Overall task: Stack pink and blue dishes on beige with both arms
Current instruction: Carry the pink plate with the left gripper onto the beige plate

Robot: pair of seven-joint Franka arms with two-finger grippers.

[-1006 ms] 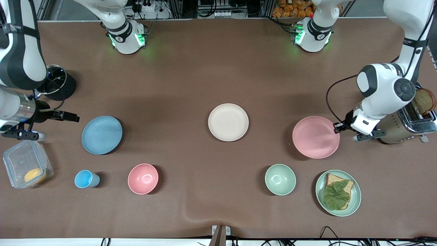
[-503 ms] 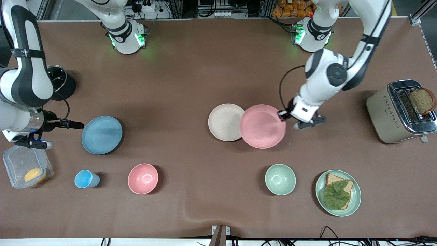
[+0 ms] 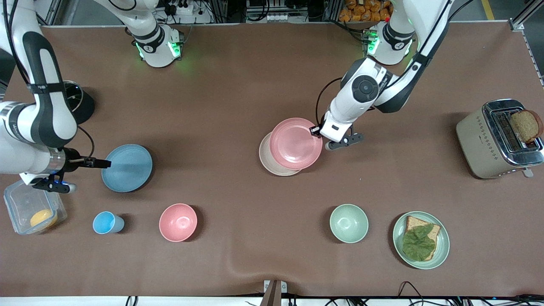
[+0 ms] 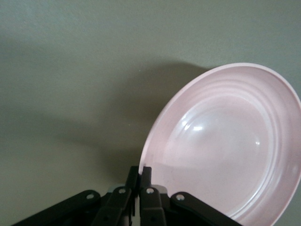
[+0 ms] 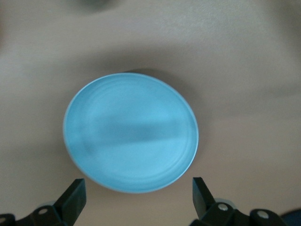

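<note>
While bowls stand nearer, pink plate (image 3: pixel 295 143) overlaps beige plate (image 3: pixel 268 163).

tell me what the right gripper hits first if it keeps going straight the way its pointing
Most likely the blue plate: the right gripper is open at its rim, fingers either side in the wrist view. Its height above the table is unclear, so it might pass over the rim.

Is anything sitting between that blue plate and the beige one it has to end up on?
Nothing on the table does. The stretch from the blue plate to the beige plate is bare, but the pink plate, held by the left gripper, already covers most of the beige plate.
</note>
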